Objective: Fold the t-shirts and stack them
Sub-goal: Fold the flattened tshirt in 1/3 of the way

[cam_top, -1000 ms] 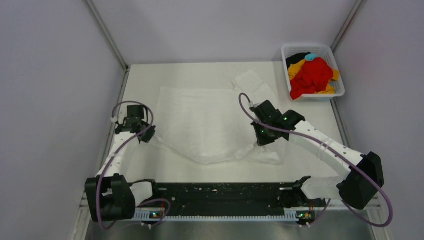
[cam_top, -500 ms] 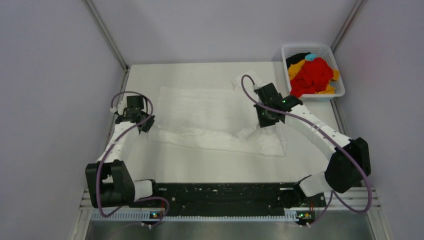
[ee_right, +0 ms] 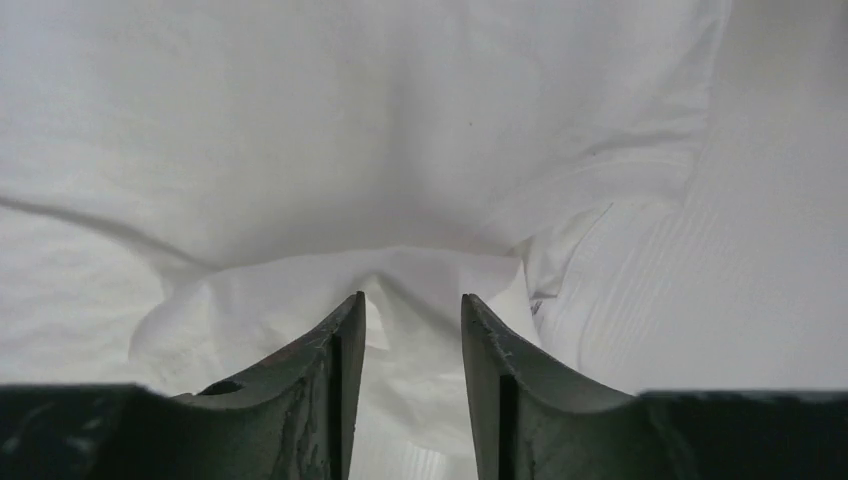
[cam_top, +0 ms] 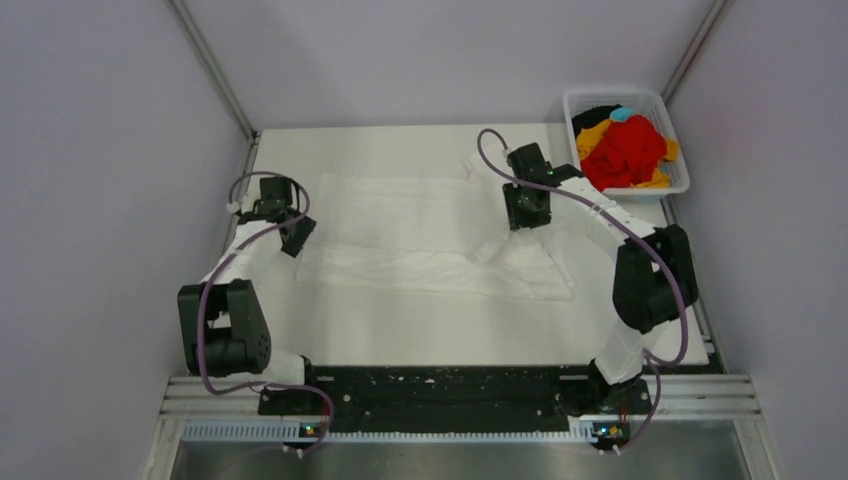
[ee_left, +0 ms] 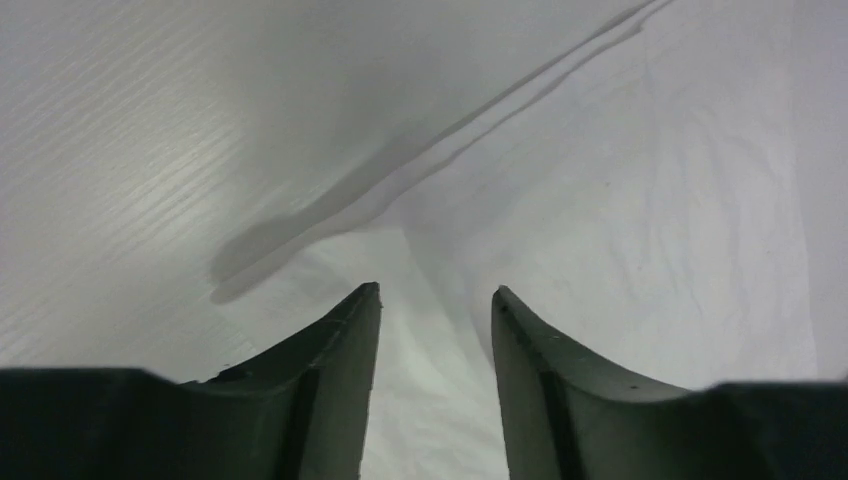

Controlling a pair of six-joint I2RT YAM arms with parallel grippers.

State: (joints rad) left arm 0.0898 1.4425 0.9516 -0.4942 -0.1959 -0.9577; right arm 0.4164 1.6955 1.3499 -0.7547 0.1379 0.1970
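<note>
Opening above the cloth, left gripper [ee_left: 431,325] and right gripper [ee_right: 412,305], at opposite ends of the white t-shirt [cam_top: 420,240] spread mid-table [cam_top: 400,335]; finger gaps visible from the wrists only, far-right basket [cam_top: 569,118] of coloured t-shirts [cam_top: 625,150] from above only.

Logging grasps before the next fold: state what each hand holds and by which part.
Neither holds the white t-shirt: the left hand is opening above its left edge, the right hand above a bunched fold near its right side.

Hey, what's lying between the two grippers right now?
The white t-shirt, spanning from the left gripper to the right gripper; the top view shows it.
</note>
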